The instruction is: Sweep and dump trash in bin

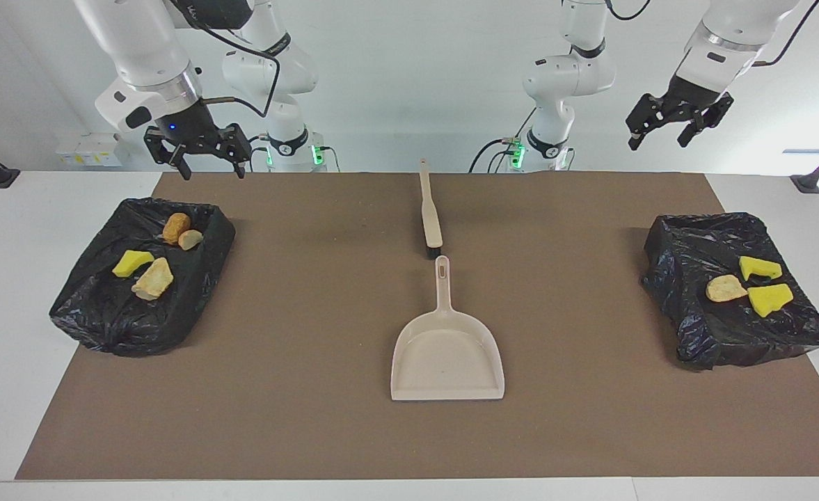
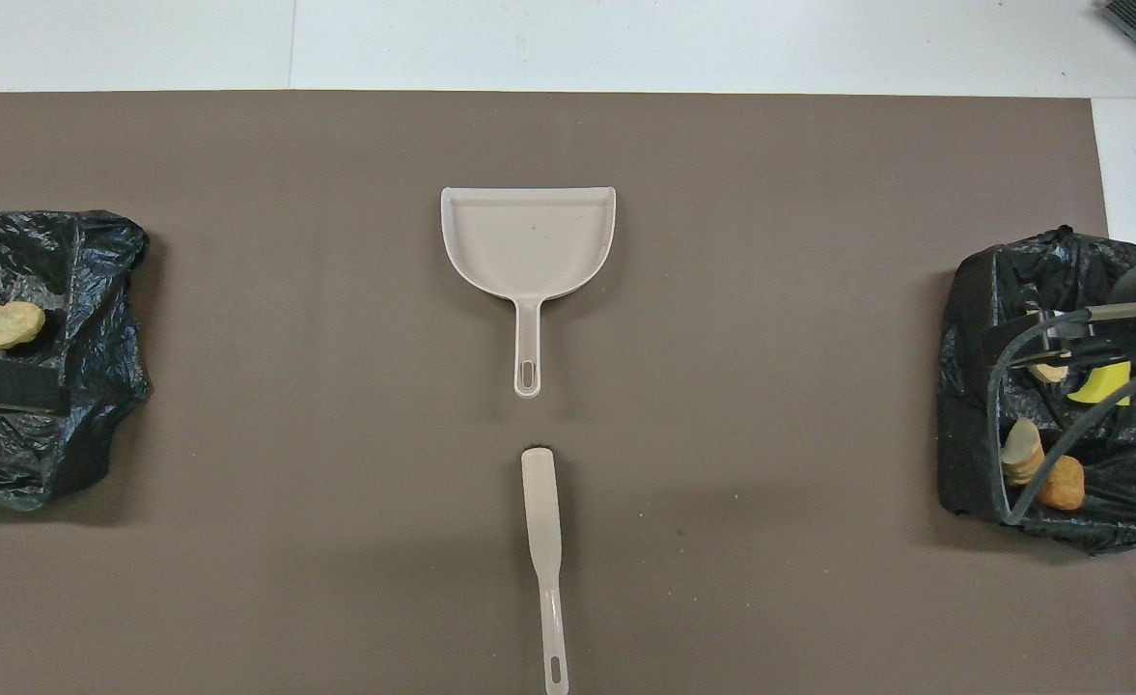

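The trash lies in two bins lined with black bags. In the bin (image 1: 124, 327) at the right arm's end are a yellow sponge chunk (image 1: 132, 262) and three tan-orange lumps (image 1: 153, 278). The bin (image 1: 680, 278) at the left arm's end holds two yellow chunks (image 1: 771, 298) and one tan lump (image 1: 726, 287). My right gripper (image 1: 206, 165) hangs open and empty, high over its bin's edge nearest the robots. Just as open and empty, my left gripper (image 1: 660, 142) hangs high above the table near its bin.
A beige dustpan (image 1: 447, 355) lies empty mid-table on the brown mat (image 1: 298, 390), handle toward the robots. A beige hand brush (image 1: 430, 216) lies in line with it, nearer to the robots, with its bristles beside the dustpan's handle tip.
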